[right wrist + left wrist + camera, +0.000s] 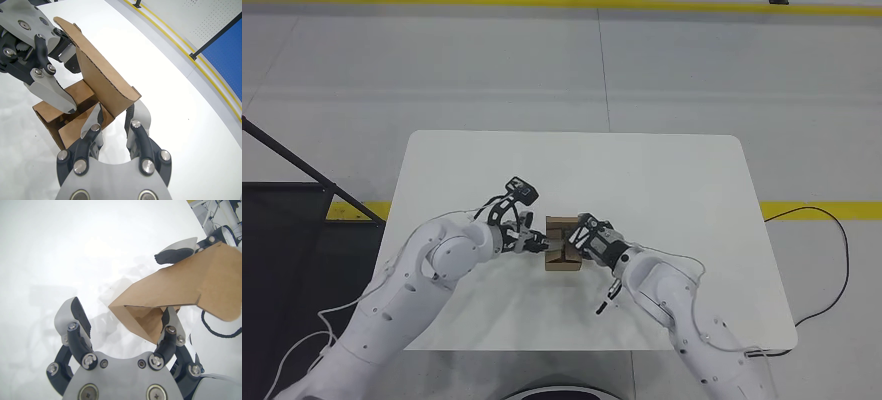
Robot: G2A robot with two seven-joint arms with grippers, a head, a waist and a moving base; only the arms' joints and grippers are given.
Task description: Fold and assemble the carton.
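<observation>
Sitting carton (562, 262), mouth upward, 1 flap (102, 75) upright.

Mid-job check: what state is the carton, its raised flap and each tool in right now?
carton: open at one end, partly assembled.
raised flap: standing up, bowed, not folded down.
left tool: open, one finger inside the carton's mouth, the other outside it.
right tool: at the raised flap's edge; grip cannot be told.
</observation>
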